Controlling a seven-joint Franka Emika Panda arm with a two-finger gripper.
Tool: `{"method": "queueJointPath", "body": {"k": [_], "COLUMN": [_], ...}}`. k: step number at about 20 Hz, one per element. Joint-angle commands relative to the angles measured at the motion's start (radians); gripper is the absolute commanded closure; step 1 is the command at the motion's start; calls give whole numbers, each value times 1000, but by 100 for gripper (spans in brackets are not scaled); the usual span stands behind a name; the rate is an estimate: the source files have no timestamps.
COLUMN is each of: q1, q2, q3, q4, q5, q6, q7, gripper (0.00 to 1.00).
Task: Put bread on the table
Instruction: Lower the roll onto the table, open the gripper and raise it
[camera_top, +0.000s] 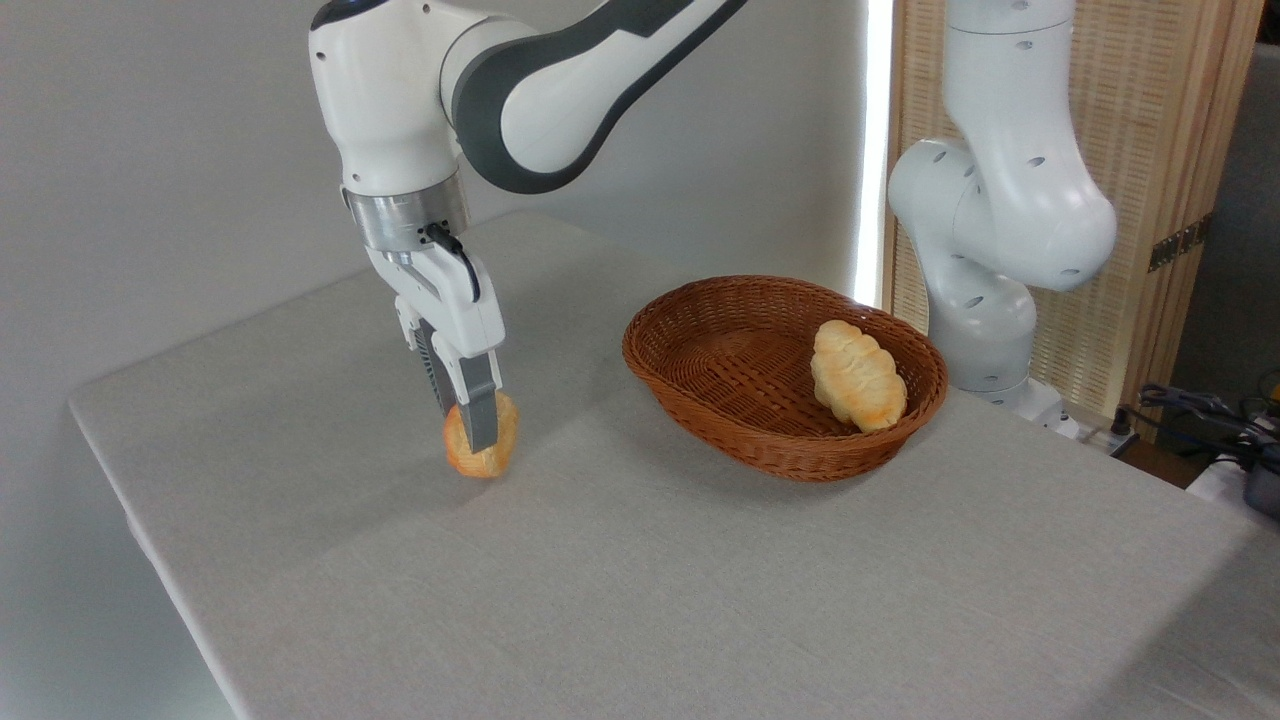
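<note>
The Franka arm is reaching down from the upper middle of the scene, its wrist pointing almost straight down over the left half of the table (700, 600). The gripper (480, 438) is opening around the bread (482, 452), a small golden-orange bun, between its two fingers (482, 410); the nearer grey finger is lying across the front of the bun and hiding its middle, while the other finger is mostly tucked behind. The bun is standing on edge between the fingers, with its lower rim touching, or sitting just above, the grey cloth; the view is not settling which. A soft shadow is lying on the cloth directly beneath it.

To the right, well apart from the gripper, a brown oval wicker basket (700, 400) is resting on the tabletop toward the far side. A longer, paler ridged loaf (857, 375) is lying inside it, leaning against the right-hand wall of the basket. The rest of the basket's floor is showing bare weave.

The arm's white base column (1000, 230) is rising at the far right edge of the table, just behind the basket, in front of a slatted wooden screen (1150, 120). Dark cables (1200, 410) are trailing at the right edge of the scene, beyond the table.
</note>
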Motion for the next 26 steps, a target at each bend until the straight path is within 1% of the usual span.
{"method": "queueJointPath", "body": {"k": [1,10,12,13,14,16,19,21,23,26], "q1": [-4,-4,-4,-2,-1,4,15,15,15,16], "q2": [21,20,14,12,10,7,6,6,3,3], "q3": [-13,-13,-10,-6,-1,0,11,57,65,66], "q4": [20,20,36,63,92,134,207,226,227,226], "q5": [40,40,36,28,26,26,25,20,2,-4], "q6": [19,19,19,15,6,-17,-111,-160,-162,-162], "q7": [11,5,2,-1,-6,-47,-70,-64,-67,-67], "gripper": [0,0,0,0,0,0,0,0,0,0]}}
